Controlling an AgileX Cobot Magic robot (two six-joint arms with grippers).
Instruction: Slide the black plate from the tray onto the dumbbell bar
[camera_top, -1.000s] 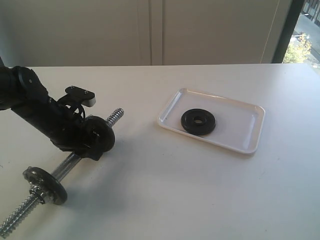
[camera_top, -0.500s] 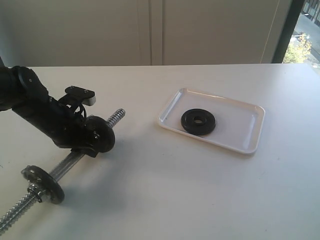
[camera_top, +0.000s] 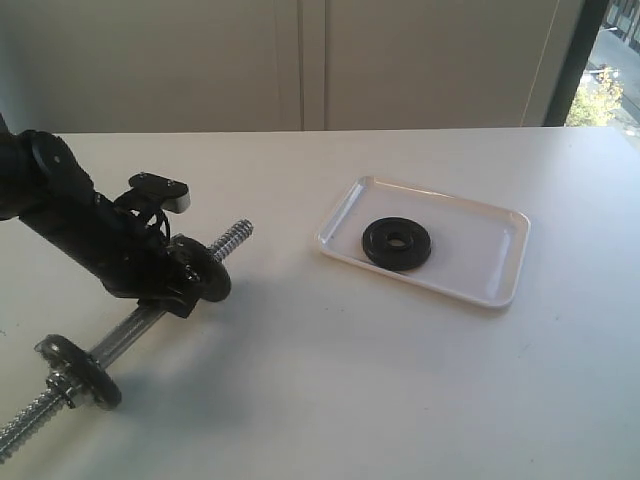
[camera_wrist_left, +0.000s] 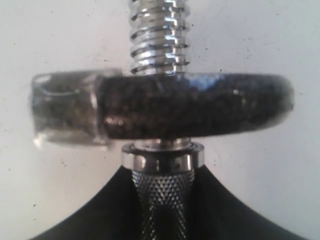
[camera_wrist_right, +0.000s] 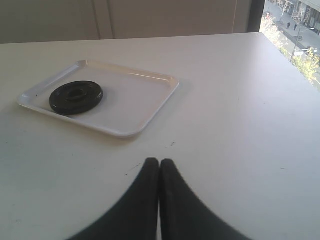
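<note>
The dumbbell bar (camera_top: 125, 332) has swung slightly in the left gripper (camera_top: 188, 286).
Its near disc (camera_top: 75, 372) has drifted left; the far threaded tip (camera_top: 234, 239) has edged right.

1. Left arm (camera_top: 70, 215) reaches in low from the left edge of the exterior view, slanting down toward the worktop (camera_top: 400, 380).
2. Left claw (camera_top: 190, 280) is clamped around the dumbbell bar (camera_top: 125, 335) at its knurled middle.
3. Right claw (camera_wrist_right: 159, 163) hangs above the worktop, fingers pressed together, holding nothing.
</note>
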